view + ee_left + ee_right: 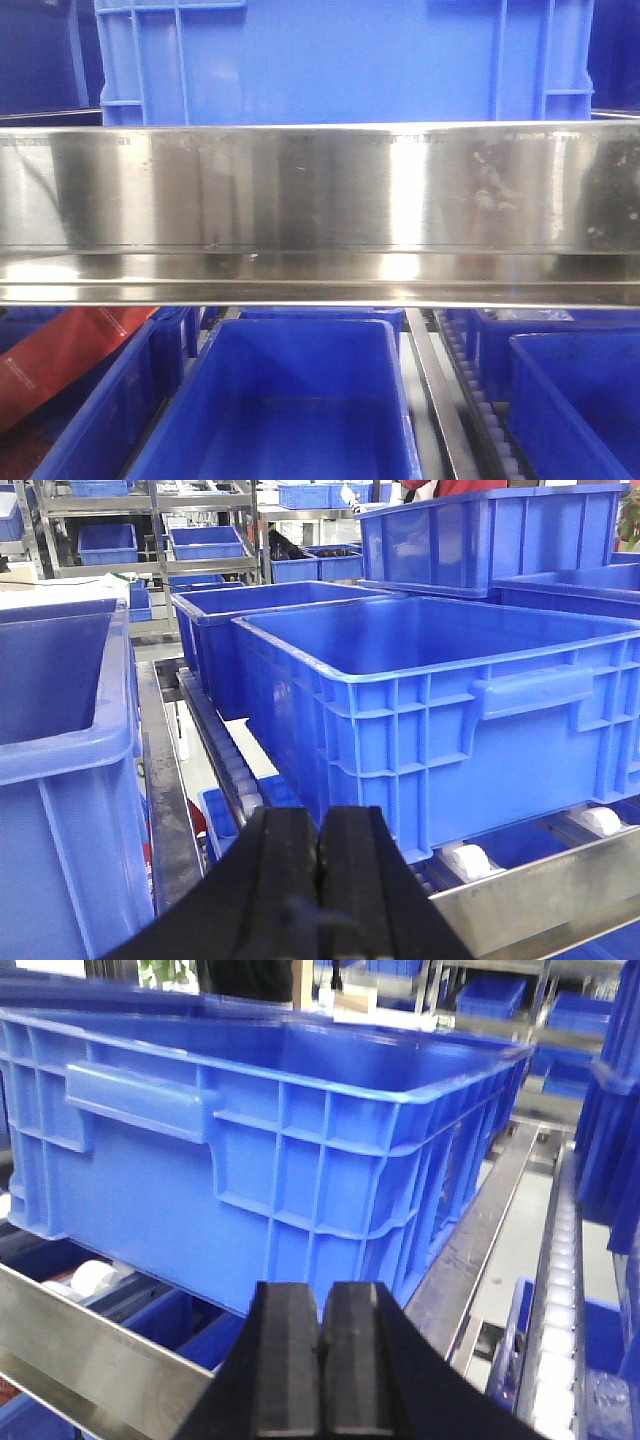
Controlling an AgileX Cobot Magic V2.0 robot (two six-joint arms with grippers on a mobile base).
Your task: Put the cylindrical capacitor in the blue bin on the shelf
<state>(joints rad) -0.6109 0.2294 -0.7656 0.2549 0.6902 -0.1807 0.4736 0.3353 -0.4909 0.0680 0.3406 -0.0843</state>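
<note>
L gripper (320, 880) closed; R gripper (322, 1360) closed

Before me the shelf's (320, 215) broad steel front rail spans the whole width, a big blue bin (340, 60) sitting above it and an open blue bin (290, 400) on the tier below.

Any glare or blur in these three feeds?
Front view: bright glare streaks across the steel shelf rail. Left wrist view: the shut left gripper is slightly soft, the blue bin sharp. Right wrist view: fairly sharp around the shut right gripper.
</note>
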